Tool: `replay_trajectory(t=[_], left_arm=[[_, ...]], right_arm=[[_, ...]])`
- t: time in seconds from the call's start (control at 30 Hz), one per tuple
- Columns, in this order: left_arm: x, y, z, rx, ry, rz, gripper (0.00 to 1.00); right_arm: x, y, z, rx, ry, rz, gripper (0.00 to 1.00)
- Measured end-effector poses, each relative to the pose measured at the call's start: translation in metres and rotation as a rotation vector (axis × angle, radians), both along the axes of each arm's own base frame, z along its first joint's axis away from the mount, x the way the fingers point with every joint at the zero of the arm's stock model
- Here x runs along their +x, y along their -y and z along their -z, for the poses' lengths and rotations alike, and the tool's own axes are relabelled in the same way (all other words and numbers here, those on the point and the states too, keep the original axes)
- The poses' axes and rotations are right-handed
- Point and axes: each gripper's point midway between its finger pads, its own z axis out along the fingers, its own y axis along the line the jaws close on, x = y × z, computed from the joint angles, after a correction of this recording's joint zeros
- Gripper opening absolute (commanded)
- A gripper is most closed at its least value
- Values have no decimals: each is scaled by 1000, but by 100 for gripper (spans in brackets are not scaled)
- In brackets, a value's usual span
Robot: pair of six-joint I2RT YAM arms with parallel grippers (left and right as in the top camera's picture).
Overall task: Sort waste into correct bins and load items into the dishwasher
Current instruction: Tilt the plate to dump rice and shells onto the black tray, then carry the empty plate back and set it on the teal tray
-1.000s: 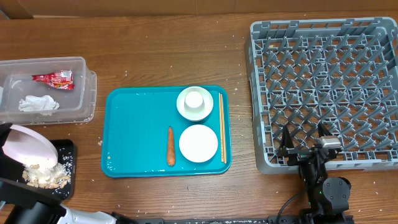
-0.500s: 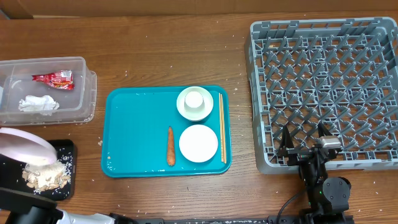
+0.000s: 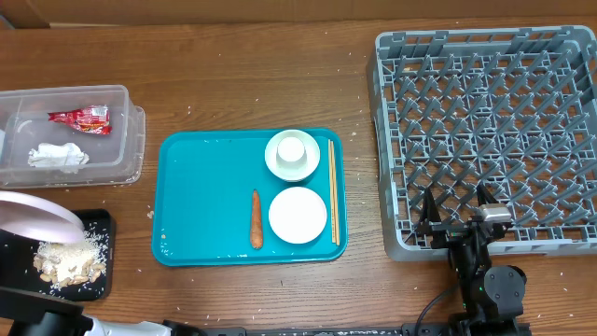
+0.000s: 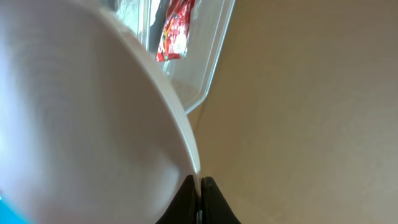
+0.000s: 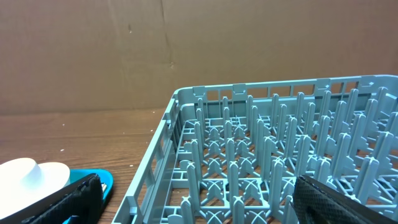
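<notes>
Left tool (image 4: 200, 198) is pinching the large plate (image 3: 33, 217) by its rim, tilting it so the food scraps (image 3: 67, 263) are piling in the black tray (image 3: 103, 220) just beneath it — right tool (image 3: 455, 220) is waiting, spread, against the dish rack (image 3: 485, 112).

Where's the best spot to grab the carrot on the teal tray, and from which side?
Take the carrot across its middle, coming straight down from above. It lies flat on the teal tray, long and thin, so pinching across its narrow width should hold best. The small plate sits close on one side; the other side is bare tray.
</notes>
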Motion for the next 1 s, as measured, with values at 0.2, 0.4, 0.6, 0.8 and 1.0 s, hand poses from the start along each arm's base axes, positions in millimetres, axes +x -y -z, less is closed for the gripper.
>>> replay_trajectory(t=[0.2,0.4,0.6,0.8,1.0], left_arm=[[4,15,-18,-49,110,38,4],[1,36,-26,-131,137,68,4],[8,57,-31,-85,146,153,4],[24,132,-35,73,27,435,4],[40,219,-30,257,-67,800,4]], right_arm=[[0,0,0,0,0,0,100],[0,0,0,0,0,0,100],[0,0,0,0,0,0,100],[0,0,0,1,0,1,100],[0,0,0,0,0,0,100]])
